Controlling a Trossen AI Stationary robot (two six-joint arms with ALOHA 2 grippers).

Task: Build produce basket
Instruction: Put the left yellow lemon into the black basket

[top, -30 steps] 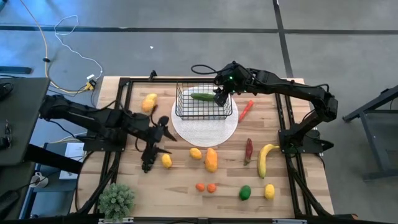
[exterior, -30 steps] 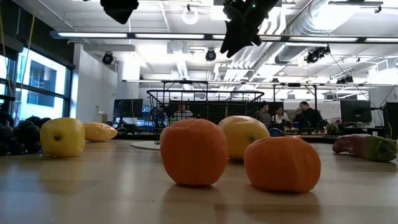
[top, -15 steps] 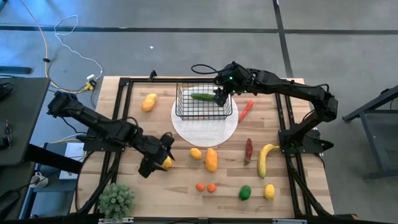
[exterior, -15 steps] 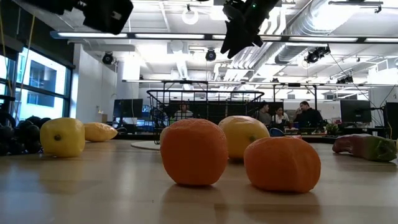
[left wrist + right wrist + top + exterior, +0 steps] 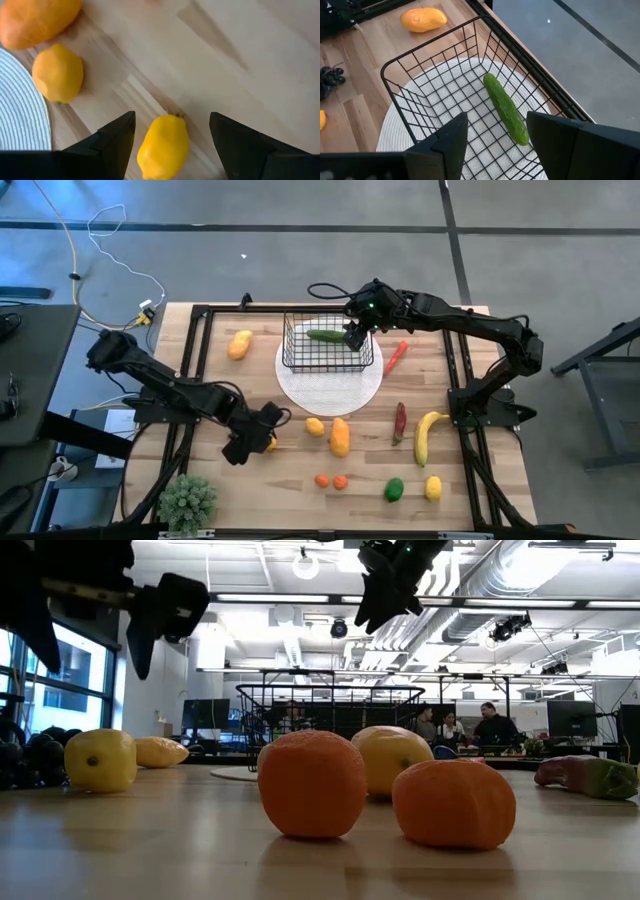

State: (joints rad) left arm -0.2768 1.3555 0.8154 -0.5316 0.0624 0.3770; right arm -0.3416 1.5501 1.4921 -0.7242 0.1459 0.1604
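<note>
Your left gripper (image 5: 172, 131) is spread wide right over the lemon (image 5: 163, 148) just off the white plate (image 5: 330, 385), so straddle its middle before squeezing; basket (image 5: 328, 346) sits on that plate.

Grey concrete floor (image 5: 560, 240) around the wooden bench (image 5: 300, 500); beyond, ceiling strip lights (image 5: 560, 604), ducts (image 5: 520, 570), windows (image 5: 60, 665), seated people (image 5: 490, 725).

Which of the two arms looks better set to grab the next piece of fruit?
Probably the left. Its open left gripper hangs right over a lemon, fingers either side. The right gripper is open above the basket, which holds only the cucumber.
</note>
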